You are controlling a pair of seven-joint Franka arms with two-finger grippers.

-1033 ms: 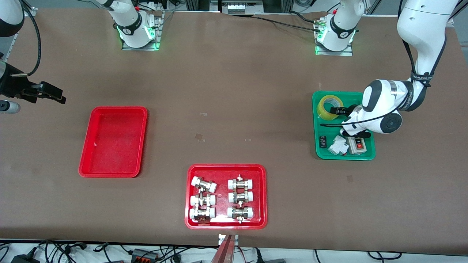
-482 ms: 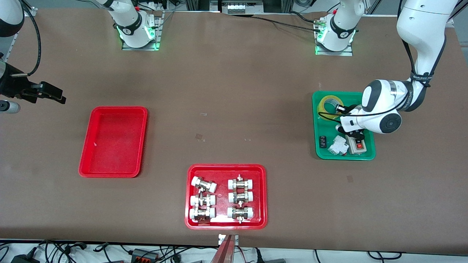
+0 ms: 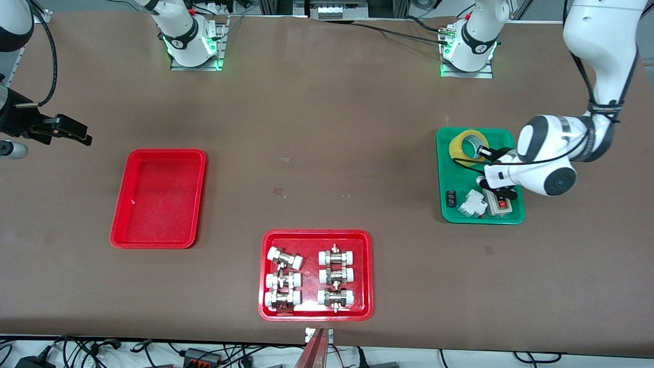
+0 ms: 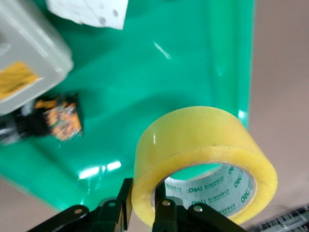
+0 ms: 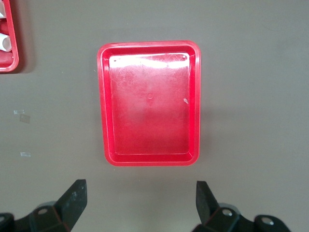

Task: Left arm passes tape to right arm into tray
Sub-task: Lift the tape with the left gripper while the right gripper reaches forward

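- Tape (image 3: 467, 145) is the thing to watch: the yellow roll hangs tilted over the green tray (image 3: 451, 175) at the left arm's end of the worktop (image 3: 327, 153), pinched through its wall by the left tool (image 4: 145, 212), one finger inside the core and one outside.
- Right tool (image 3: 69, 130), at the other end of the view, waits in the air over bare worktop, past the plain red tray (image 3: 158, 198) toward the right arm's end; its fingers stand spread wide with nothing between them.
- That red tray lies empty, and nearer the front camera, mid-worktop, sits another red tray (image 3: 316, 275) loaded with white-capped metal fittings (image 3: 284, 258).
- Inside the green tray, nearer the camera than the roll, lie a small black part (image 3: 450, 199), a white part (image 3: 473, 203) and a grey switch box (image 3: 499, 204).
- Compared with a second ago, the left arm (image 3: 549, 153) has pulled up and toward its own end, and the roll has gone with it, so I judge the pickup done.
- Next comes the carry toward the middle for the handover; the right arm has not stirred.
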